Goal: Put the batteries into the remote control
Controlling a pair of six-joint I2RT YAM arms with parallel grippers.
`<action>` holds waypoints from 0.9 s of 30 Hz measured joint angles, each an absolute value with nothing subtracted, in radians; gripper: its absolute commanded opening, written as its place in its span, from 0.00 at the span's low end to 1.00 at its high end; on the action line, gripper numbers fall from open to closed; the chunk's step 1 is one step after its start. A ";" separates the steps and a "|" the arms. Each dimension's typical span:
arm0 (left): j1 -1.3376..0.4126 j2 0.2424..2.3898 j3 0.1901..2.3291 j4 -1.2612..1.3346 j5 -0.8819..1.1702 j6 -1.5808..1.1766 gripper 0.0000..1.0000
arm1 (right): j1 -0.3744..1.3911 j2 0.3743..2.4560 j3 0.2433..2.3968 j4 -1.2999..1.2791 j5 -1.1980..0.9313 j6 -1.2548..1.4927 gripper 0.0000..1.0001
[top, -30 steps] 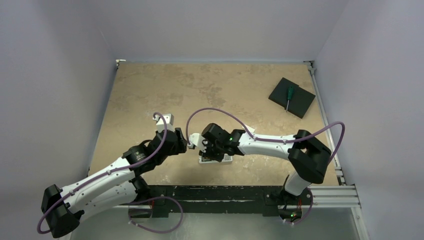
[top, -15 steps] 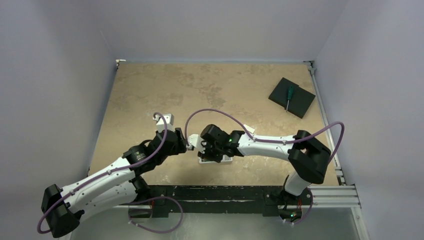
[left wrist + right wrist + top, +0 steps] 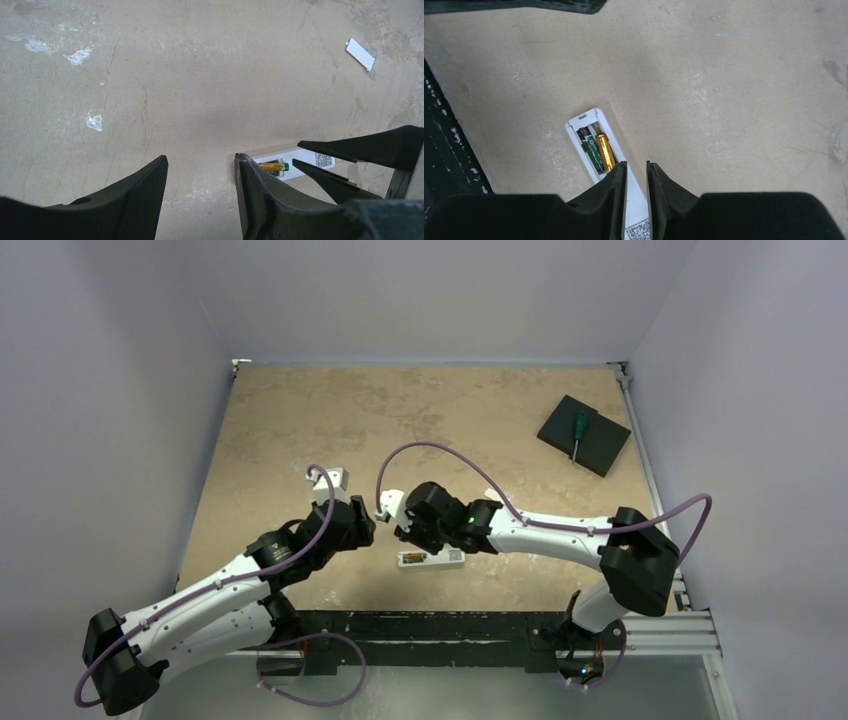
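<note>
The white remote control [image 3: 431, 558] lies back up near the table's front edge, its recess uncovered. Both batteries lie side by side in that recess: a dark green-black one [image 3: 590, 147] and a gold one [image 3: 605, 152], the gold one also showing in the left wrist view [image 3: 273, 166]. My right gripper [image 3: 636, 168] hovers just above the remote's [image 3: 636, 200] middle, its jaws a narrow gap apart with nothing between them. My left gripper [image 3: 200, 160] stands open and empty just left of the remote's [image 3: 305, 156] battery end.
A small white battery cover [image 3: 360, 54] lies loose on the table beyond the remote. A black square pad [image 3: 585, 436] with a green-handled screwdriver [image 3: 578, 430] sits at the back right. The dark front rail [image 3: 439, 150] runs close to the remote.
My right gripper has lifted and drawn back off the remote, uncovering it and the batteries in its recess. The left arm has stayed still.
</note>
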State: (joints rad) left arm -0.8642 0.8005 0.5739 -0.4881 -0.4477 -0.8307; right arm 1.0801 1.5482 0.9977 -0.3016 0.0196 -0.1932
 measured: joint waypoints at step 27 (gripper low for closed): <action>-0.864 0.914 0.449 -0.220 -0.092 -0.793 0.57 | 1.080 1.284 0.738 -0.120 0.249 0.365 0.47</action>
State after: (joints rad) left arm -0.8642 0.9138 0.4492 -0.2195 -0.0921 -0.7933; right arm 1.0801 1.2839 0.7376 -0.1200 0.2489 0.3649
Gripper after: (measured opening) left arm 0.541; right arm 0.472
